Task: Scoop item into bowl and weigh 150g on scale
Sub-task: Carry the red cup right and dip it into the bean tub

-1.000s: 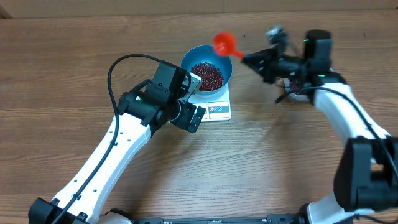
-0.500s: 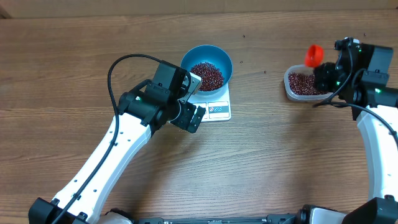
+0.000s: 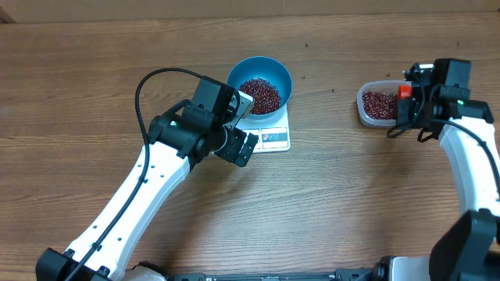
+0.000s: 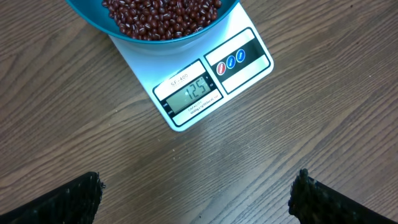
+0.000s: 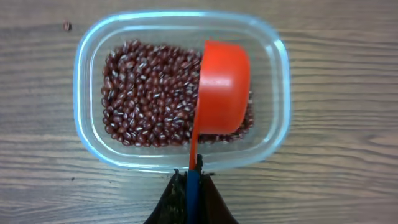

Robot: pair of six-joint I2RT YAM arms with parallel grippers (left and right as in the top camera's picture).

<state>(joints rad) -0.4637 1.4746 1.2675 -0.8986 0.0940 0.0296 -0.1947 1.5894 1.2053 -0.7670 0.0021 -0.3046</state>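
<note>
Holding the red scoop [image 5: 221,87] by its thin handle, my right gripper [image 5: 191,180] has the jaws clamped on it. The cup of the scoop is over the dried beans [image 5: 149,93] in the clear tub [image 5: 84,74], at the right side of the table [image 3: 94,78]. My left gripper [image 4: 196,196] hangs with jaws wide apart, just near of the white scale [image 4: 249,68]. The blue bowl [image 3: 259,66], with more beans inside, stands on the far part of the scale. The display [image 4: 189,96] reads 125.

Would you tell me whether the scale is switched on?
On: the display of the scale shows digits; the blue bowl of beans sits on it.
</note>
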